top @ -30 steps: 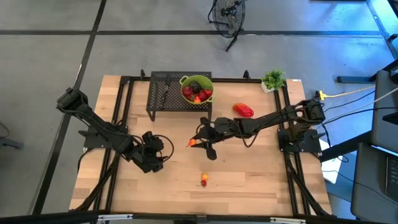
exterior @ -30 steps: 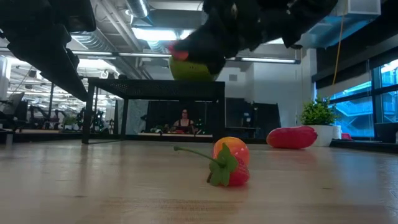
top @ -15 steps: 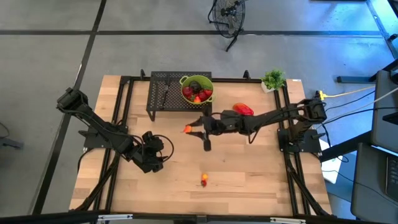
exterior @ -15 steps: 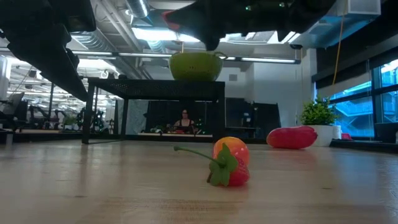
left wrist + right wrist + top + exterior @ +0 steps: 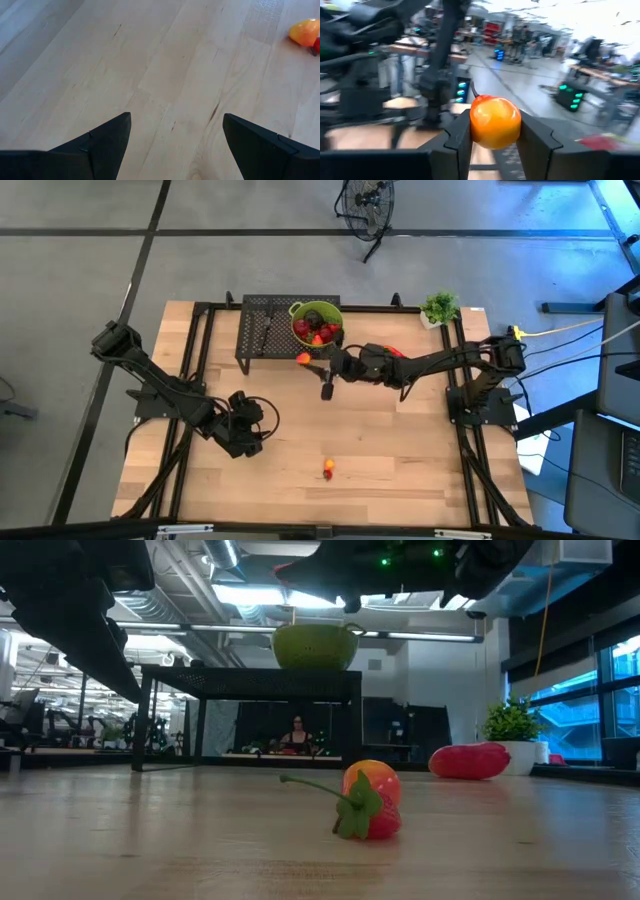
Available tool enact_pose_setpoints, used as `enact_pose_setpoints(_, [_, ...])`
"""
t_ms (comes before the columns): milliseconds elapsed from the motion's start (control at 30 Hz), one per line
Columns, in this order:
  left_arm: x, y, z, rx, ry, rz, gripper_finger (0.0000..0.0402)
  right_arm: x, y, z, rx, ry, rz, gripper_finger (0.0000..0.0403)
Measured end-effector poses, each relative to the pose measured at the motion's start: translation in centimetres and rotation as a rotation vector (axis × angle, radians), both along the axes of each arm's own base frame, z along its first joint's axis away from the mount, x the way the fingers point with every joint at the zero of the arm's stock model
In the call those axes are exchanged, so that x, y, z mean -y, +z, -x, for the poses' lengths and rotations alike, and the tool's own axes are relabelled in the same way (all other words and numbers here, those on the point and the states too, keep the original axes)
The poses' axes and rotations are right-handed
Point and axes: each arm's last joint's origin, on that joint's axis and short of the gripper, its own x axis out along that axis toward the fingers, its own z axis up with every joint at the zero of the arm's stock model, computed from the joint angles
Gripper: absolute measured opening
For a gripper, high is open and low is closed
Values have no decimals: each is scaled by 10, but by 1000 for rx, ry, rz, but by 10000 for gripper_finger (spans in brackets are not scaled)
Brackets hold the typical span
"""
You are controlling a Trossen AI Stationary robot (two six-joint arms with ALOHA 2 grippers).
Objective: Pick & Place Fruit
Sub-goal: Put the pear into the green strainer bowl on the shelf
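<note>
Across the last second the right arm has swung from mid-counter (image 5: 400, 450) up toward the black rack (image 5: 262, 330), so the right gripper (image 5: 312, 360) now sits just short of the lime-green bowl (image 5: 297, 308) of fruit; the drop looks close. It is clamped on a small orange fruit (image 5: 495, 121), probably clear of the bowl's rim, though that is hard to judge. The left gripper (image 5: 175, 145) waits, spread wide and empty, low over the counter. One strawberry (image 5: 327, 470) remains near the front edge.
</note>
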Motion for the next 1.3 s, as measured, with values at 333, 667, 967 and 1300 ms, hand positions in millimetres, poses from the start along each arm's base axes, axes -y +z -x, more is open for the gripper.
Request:
enact_pose_setpoints(333, [0, 0, 0, -1, 0, -1, 313, 19, 29, 19, 6, -202, 27, 126])
enact_pose_setpoints(667, [0, 0, 0, 0, 0, 0, 313, 48, 28, 30, -78, -375, -67, 126])
enact_pose_setpoints(967, [0, 0, 0, 0, 0, 0, 313, 60, 19, 32, -125, -404, -181, 126])
enact_pose_setpoints(1300, [0, 0, 0, 0, 0, 0, 313, 60, 16, 33, -146, -408, -221, 127])
